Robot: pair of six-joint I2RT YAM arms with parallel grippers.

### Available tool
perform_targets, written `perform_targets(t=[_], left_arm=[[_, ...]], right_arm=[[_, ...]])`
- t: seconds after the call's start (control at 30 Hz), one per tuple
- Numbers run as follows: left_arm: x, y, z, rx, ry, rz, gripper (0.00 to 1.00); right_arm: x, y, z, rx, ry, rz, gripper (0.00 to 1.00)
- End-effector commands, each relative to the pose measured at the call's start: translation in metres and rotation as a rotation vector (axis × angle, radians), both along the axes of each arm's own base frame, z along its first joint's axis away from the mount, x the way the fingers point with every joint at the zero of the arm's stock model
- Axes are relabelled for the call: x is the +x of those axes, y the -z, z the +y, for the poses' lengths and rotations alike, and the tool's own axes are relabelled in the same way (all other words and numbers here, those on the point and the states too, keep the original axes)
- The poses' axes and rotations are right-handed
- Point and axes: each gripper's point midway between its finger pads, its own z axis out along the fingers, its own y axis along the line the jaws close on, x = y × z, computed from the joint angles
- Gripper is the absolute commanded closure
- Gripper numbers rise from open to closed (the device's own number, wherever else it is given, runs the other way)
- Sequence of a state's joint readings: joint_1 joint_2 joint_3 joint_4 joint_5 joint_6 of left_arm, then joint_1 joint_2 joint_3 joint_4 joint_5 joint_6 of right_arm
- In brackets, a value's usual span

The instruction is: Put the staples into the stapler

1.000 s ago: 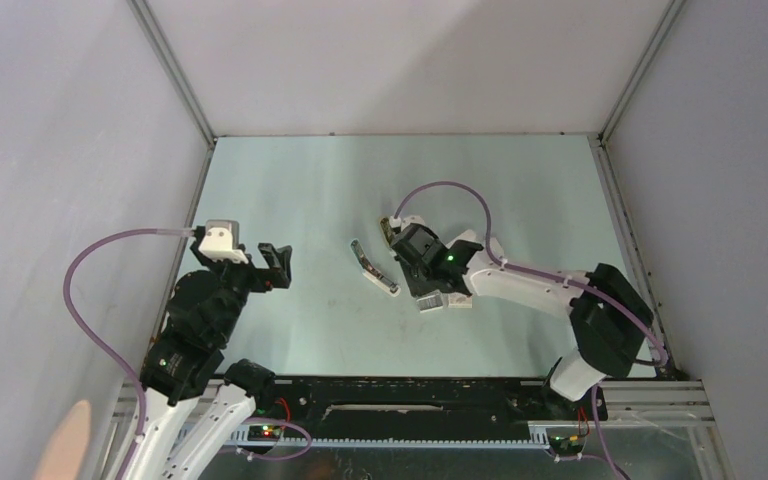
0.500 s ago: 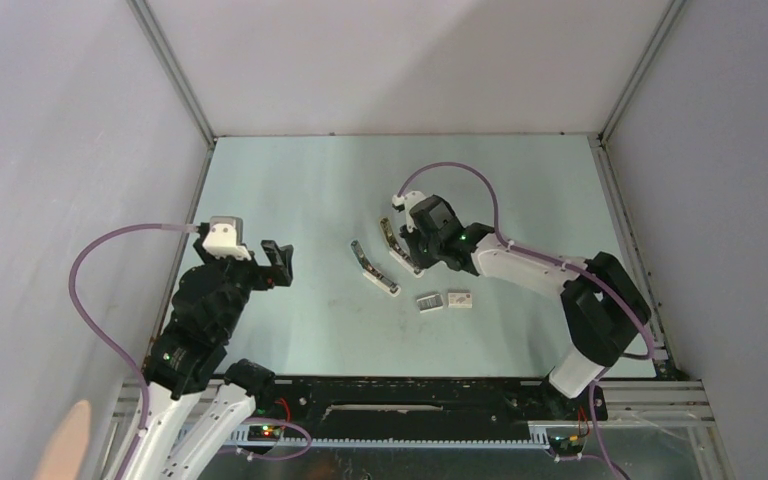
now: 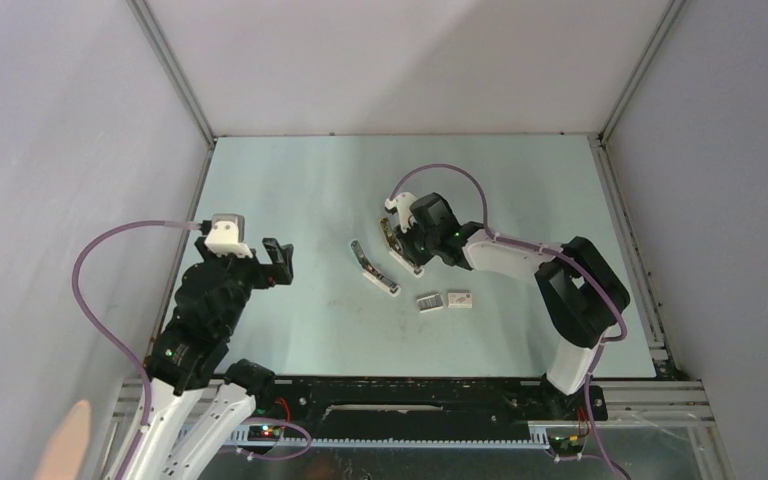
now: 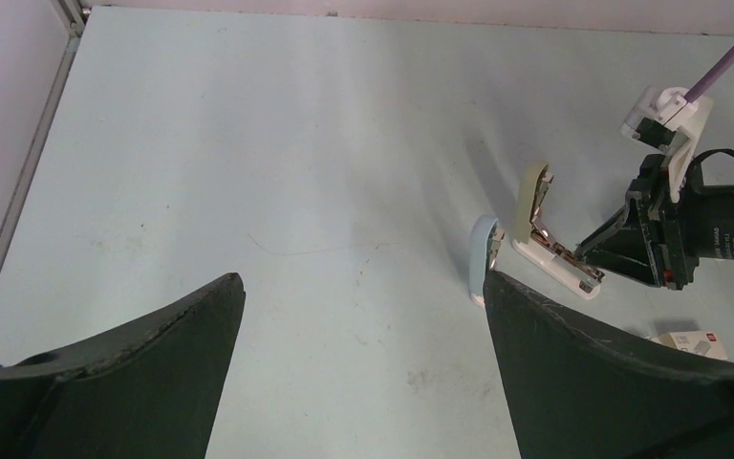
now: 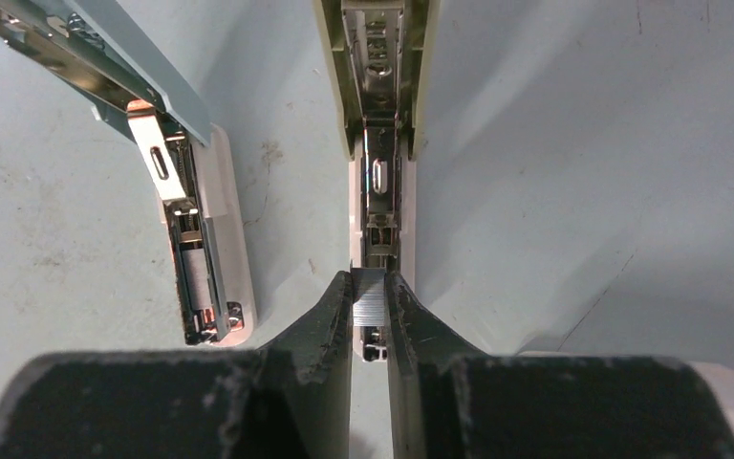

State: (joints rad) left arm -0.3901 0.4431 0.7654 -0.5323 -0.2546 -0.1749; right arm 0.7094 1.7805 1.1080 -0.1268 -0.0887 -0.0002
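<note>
Silvery staples (image 5: 370, 301) sit pinched between the fingers of your right gripper (image 5: 370, 284), over the near end of the open cream stapler (image 5: 379, 143). Your left gripper (image 4: 363, 282) hangs wide open, well apart from it.

tabletop (image 3: 300, 200): pale mint, faint dark scuffs
staples (image 5: 370, 296): silver-grey, fine stripes
stapler (image 5: 379, 182): cream lid, white base, steel channel
second stapler (image 5: 205, 239): pale blue lid, white base
box (image 3: 460, 299): white, small red mark
</note>
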Motion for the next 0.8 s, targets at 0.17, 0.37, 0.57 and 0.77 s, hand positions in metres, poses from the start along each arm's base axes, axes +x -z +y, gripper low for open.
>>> perform_targets(t=[0.17,0.37,0.57,0.77], left_arm=[[0.005,-0.006,-0.002,-0.002,0.005,-0.02,0.02],[0.005,-0.006,-0.002,-0.002,0.005,-0.02,0.02],[0.006,-0.005,-0.002,-0.002,0.005,-0.019,0.02],[0.006,-0.006,-0.002,-0.003,0.006,-0.021,0.02]], right_arm=[[0.022,-0.013,0.012,0.051,-0.064,-0.072,0.87],[0.02,-0.006,0.014,0.038,-0.089,-0.053,0.87],[0.02,-0.001,0.014,0.03,-0.098,-0.039,0.87],[0.02,0.0,0.016,0.031,-0.103,-0.032,0.87]])
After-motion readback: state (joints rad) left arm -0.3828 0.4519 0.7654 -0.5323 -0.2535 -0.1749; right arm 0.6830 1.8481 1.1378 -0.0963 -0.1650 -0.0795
